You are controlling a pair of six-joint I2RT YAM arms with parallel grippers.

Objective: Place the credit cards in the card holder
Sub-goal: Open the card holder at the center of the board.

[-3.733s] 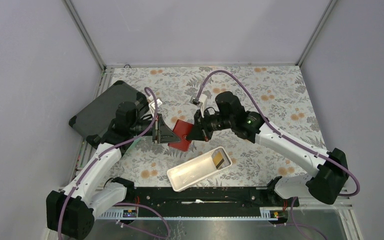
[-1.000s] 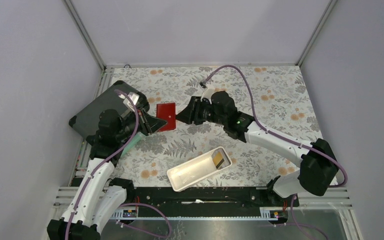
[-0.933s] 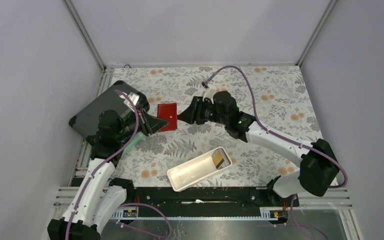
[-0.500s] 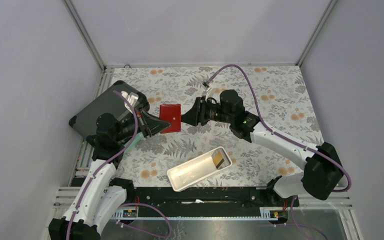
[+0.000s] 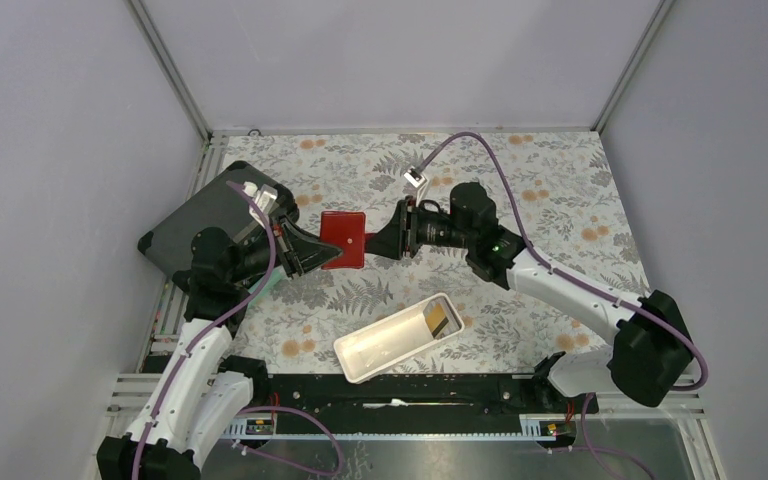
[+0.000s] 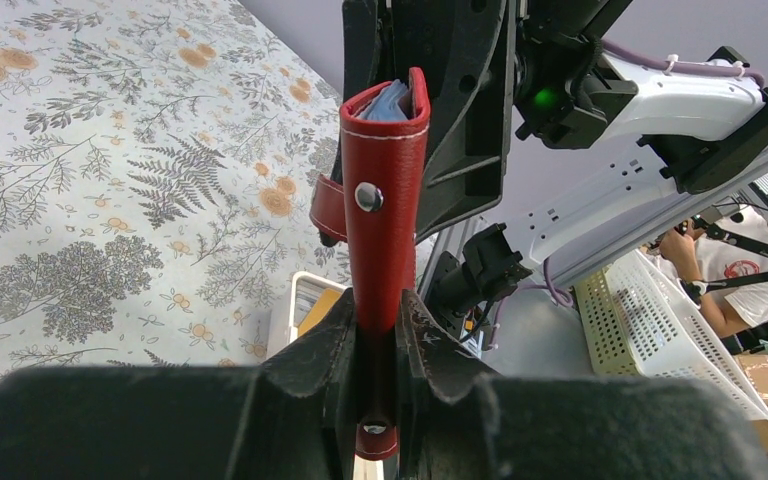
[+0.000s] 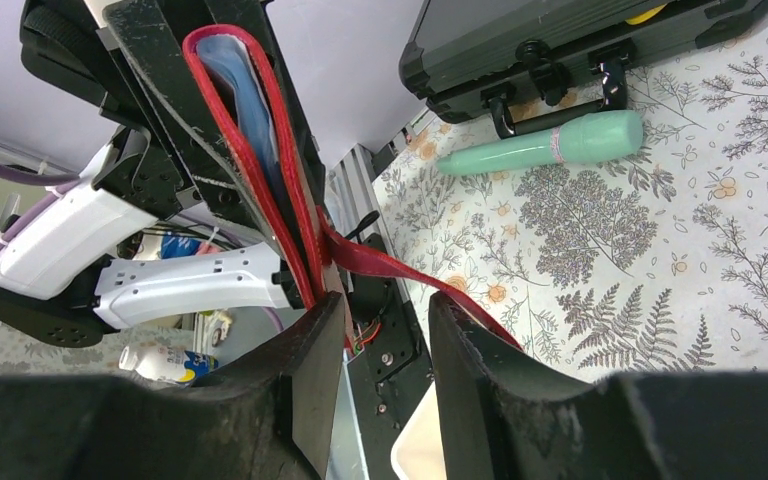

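Hidden items first. In the top view the left gripper (image 5: 322,254) covers the near edge of the card holder (image 5: 344,239), and no view lets me count the cards inside it. The left wrist camera sees the holder edge-on and upright, raised clear of the floral table (image 5: 560,200). It is clenched between the left fingers (image 6: 312,350) with its snap facing the lens. A light blue plastic sleeve shows in the top fold, but I cannot tell whether any cards lie inside it.

From the right wrist, the holder gapes with the blue plastic between its red walls. Its strap (image 7: 390,268) runs across the gap of the right gripper (image 7: 380,350), whose jaws stand apart and pinch nothing (one finger sits close against the holder's edge; contact not confirmed).

Containers. The white tray (image 5: 385,342) lies near the arm bases, well apart from the holder. It holds one yellow-brown card (image 5: 441,320) leaning at its right end. The dark grey case (image 5: 200,222) at the table's left edge is closed, so its contents are hidden. A mint-green stick (image 7: 550,145) lies just beside its latches.
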